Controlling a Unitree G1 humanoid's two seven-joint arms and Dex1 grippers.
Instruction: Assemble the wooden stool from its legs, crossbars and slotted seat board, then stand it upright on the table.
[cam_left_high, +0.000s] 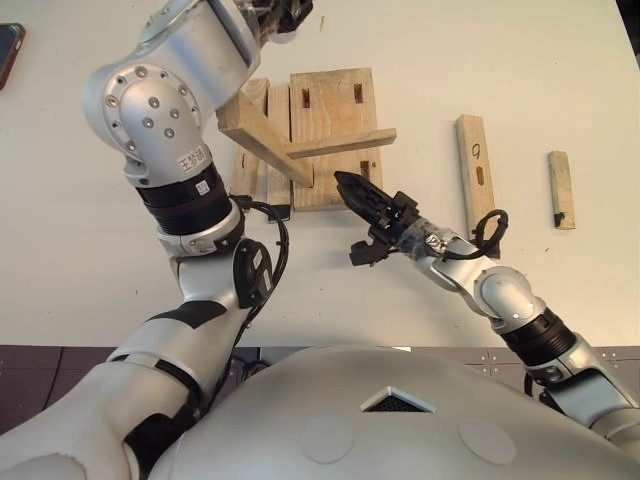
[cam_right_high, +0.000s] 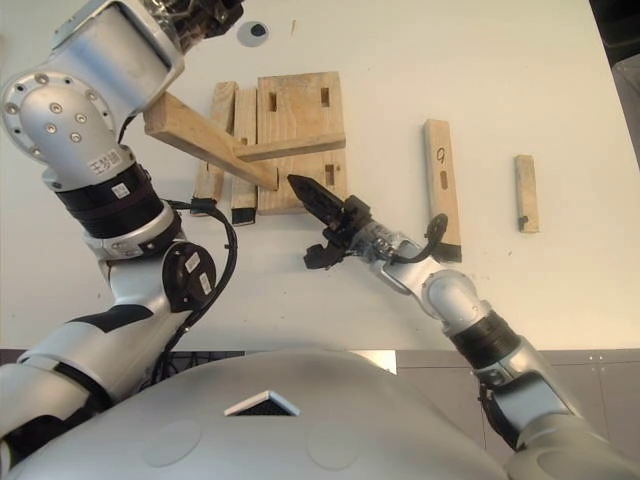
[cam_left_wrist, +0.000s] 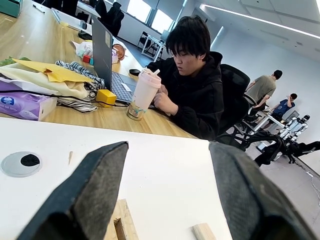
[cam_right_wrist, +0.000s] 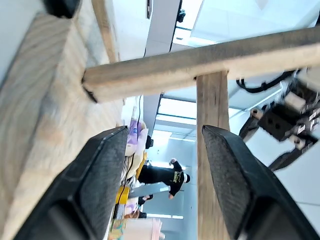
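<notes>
Fitting stage — leg (cam_left_high: 262, 135) with crossbar (cam_left_high: 340, 143) rises from seat board (cam_left_high: 335, 95); left gripper (cam_left_wrist: 167, 165) and right gripper (cam_left_high: 355, 215) jaws spread, empty. Next, likely — right gripper clasps crossbar to seat it.

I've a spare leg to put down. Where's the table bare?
Bare: between seat board and slotted leg; between that leg and the short bar; left table by the phone. Crowded: the seat board's near edge, with the right end effector and propped leg.
</notes>
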